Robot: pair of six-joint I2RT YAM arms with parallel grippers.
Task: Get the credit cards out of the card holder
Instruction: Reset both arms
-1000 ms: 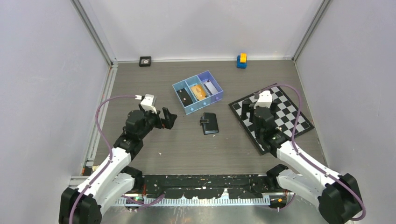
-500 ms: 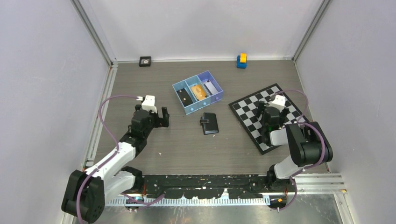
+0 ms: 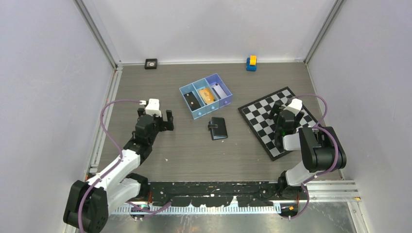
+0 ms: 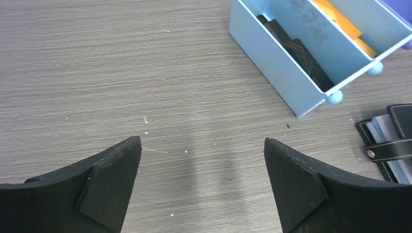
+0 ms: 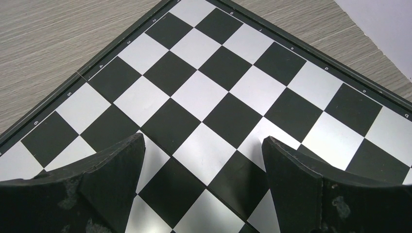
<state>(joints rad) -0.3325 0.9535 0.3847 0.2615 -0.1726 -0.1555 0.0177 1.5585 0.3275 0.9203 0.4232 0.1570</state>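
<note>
The black card holder [image 3: 218, 128] lies flat on the table just in front of the blue tray [image 3: 196, 113], its strap tab on the left. Its edge shows at the right of the left wrist view [image 4: 394, 127], with pale bluish inside and the snap strap across it. An orange-gold card [image 3: 207, 95] lies in the tray's middle compartment, a black card [image 3: 193, 99] in the left one and a pale card [image 3: 220, 91] in the right one. My left gripper [image 3: 160, 119] is open and empty, left of the tray and holder. My right gripper [image 3: 282, 115] is open and empty over the chequered board.
The black-and-white chequered board [image 3: 257, 116] lies at the right and fills the right wrist view [image 5: 218, 73]. A yellow-and-blue toy [image 3: 251, 62] and a small black square object [image 3: 151, 63] stand at the back wall. The tray wall [image 4: 272, 63] is close to my left fingers.
My left gripper has drawn back to the left, away from the holder. My right arm has folded back and its gripper has moved right over the board.
</note>
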